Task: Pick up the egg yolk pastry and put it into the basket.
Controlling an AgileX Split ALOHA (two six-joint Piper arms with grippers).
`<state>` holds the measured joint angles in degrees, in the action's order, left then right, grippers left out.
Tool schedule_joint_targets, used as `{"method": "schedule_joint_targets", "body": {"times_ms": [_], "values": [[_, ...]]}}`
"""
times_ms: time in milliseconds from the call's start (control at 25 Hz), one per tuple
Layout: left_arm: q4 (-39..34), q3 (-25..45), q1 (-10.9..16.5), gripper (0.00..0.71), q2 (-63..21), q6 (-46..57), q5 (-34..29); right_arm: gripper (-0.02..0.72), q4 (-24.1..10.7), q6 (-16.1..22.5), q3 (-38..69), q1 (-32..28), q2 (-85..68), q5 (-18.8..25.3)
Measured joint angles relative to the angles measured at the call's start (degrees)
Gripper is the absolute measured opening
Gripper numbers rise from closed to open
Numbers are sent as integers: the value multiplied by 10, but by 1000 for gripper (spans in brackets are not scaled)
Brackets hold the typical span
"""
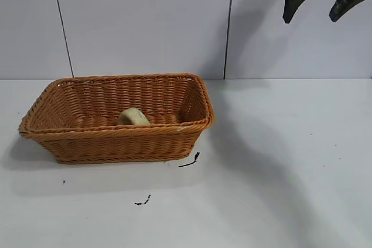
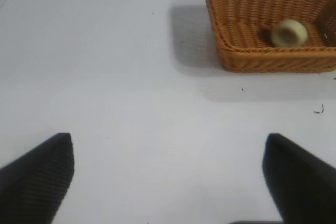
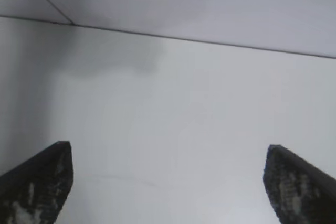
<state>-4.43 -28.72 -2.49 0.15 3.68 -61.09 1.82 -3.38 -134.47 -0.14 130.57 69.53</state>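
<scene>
We see the right gripper (image 1: 317, 5) raised high at the exterior view's upper right, its two dark fingers (image 1: 292, 3) spread wide and holding nothing. We note the left gripper (image 2: 168, 182) high above the table (image 2: 131, 103), fingers (image 2: 39, 177) likewise wide apart, empty.

**Colours and patterns on the table**

The basket (image 1: 116, 137) is orange-brown, with a fine woven pattern on its walls and a braided rim. Inside it, the egg yolk pastry (image 1: 133, 117) is pale yellowish-cream, without any pattern. The table (image 1: 279, 190) is plain white, with a few small black marks (image 1: 190, 161) near the basket. The wall (image 1: 145, 21) is light grey with thin dark lines. The right gripper (image 1: 317, 4) is black; its fingers (image 3: 299, 192) show pale worn patches. The left gripper (image 2: 168, 182) has black fingers with fine ribs.
</scene>
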Motion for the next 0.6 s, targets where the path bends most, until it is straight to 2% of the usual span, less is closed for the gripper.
{"method": "schedule_joint_targets", "body": {"times_ms": [240,600], "values": [[0,0,0,696,0,0,0,683,14,-1,183,0,-149,-1],[0,0,0,696,0,0,0,683,15,-1,497,0,-468,-1]]}}
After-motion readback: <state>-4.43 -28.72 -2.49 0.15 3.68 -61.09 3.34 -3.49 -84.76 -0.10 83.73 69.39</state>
